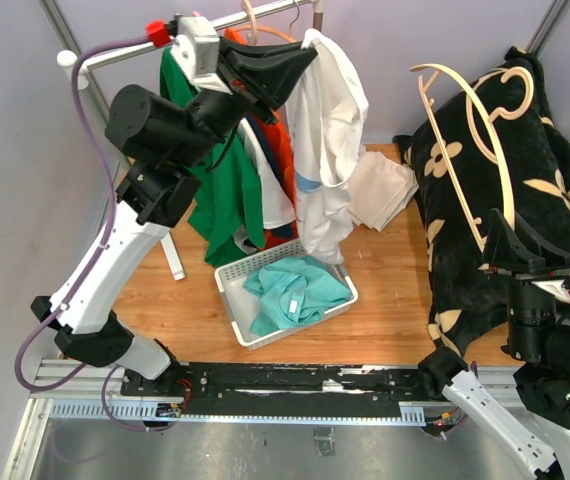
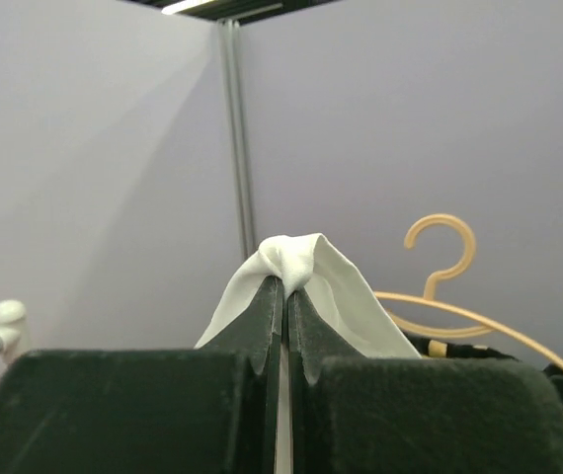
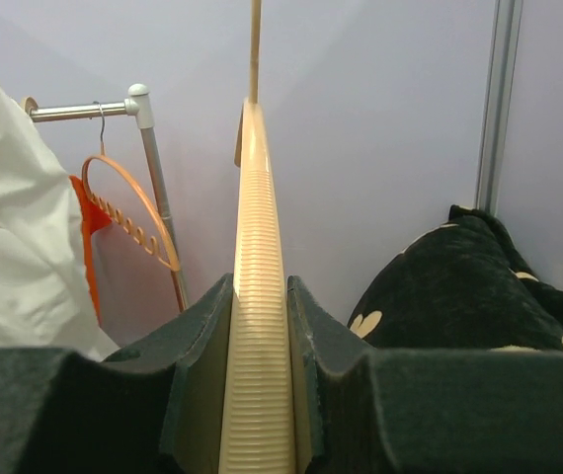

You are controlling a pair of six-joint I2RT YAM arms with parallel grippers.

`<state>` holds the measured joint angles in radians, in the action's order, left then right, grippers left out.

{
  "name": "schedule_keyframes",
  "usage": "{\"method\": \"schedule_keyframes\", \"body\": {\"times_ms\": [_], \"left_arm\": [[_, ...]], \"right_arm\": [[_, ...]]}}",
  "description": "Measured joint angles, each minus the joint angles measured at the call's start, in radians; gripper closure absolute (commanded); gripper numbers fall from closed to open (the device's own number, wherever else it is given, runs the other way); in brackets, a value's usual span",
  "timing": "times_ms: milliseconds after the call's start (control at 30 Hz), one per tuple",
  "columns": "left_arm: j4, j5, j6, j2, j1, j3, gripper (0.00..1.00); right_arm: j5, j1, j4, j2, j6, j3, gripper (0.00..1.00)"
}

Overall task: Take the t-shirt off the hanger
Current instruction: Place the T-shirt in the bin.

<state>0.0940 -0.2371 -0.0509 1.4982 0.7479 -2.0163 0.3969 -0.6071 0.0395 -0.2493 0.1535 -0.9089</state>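
A white t-shirt (image 1: 330, 150) hangs in a bunch from my left gripper (image 1: 310, 52), held high beside the clothes rail. In the left wrist view, that gripper (image 2: 286, 281) is shut on a fold of the white cloth (image 2: 346, 296). At the right, my right gripper (image 1: 495, 235) is shut on one arm of a bare cream hanger (image 1: 475, 140), which stands up above the black flowered cushion. The ribbed hanger arm (image 3: 257, 296) runs between the right gripper's (image 3: 259, 286) pads. The hanger and the t-shirt are well apart.
A metal clothes rail (image 1: 115, 55) at the back left carries a green shirt (image 1: 220, 190) and an orange garment (image 1: 280, 150) on another hanger (image 3: 133, 212). A white basket (image 1: 227, 290) with teal cloth sits below. A folded beige cloth (image 1: 380, 190) lies beside the black flowered cushion (image 1: 545, 200).
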Motion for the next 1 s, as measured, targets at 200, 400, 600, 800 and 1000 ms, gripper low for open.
{"method": "schedule_keyframes", "body": {"times_ms": [200,400,600,800,1000], "left_arm": [[0.025,-0.031,-0.042,-0.021,0.0,-0.057,1.0],[0.025,-0.039,-0.067,-0.035,0.0,-0.093,1.0],[0.041,-0.038,-0.086,-0.092,0.0,-0.093,1.0],[0.061,-0.032,-0.088,-0.146,0.0,-0.1,1.0],[0.063,-0.019,-0.09,-0.196,0.0,-0.073,0.99]], "right_arm": [[0.0,0.0,0.0,-0.012,0.0,0.001,0.99],[0.0,0.0,0.0,-0.017,0.0,0.001,0.99],[0.0,0.0,0.005,-0.024,0.0,0.001,0.99],[-0.002,0.0,0.008,-0.038,0.0,0.001,0.99],[-0.003,0.0,0.011,-0.039,-0.001,0.001,0.99]]}}
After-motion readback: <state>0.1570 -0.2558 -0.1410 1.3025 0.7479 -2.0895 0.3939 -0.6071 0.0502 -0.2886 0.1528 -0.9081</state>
